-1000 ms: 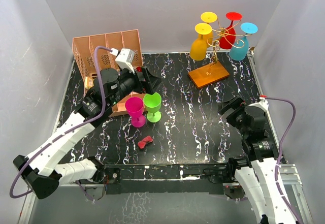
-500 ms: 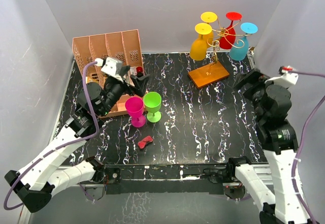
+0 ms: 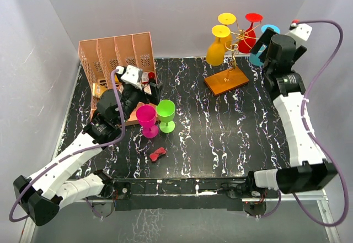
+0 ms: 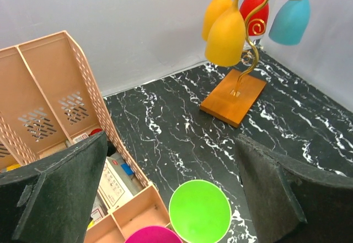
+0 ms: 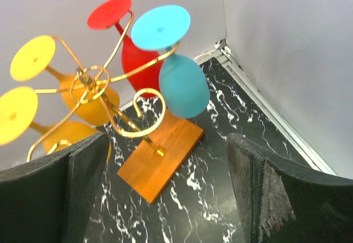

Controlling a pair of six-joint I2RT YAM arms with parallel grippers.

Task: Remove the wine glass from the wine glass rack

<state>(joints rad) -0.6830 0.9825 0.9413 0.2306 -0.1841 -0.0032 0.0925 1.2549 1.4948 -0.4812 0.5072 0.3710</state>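
Your right gripper (image 5: pixel 166 138) is spread wide and empty; the blue wine glass (image 5: pixel 183 86) hangs on the rack (image 5: pixel 154 166) just ahead, between its fingers.

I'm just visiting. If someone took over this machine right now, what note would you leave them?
Left pincer: open, empty, near the green glass and pink glass standing on the table.
Right pincer: open, empty, near the rack, facing the blue glass.
Hanging upside down there: blue glass, red glass, two yellow glasses.
Done: nothing gripped yet.
Left: grip a hanging glass, likely blue, and slide it off.
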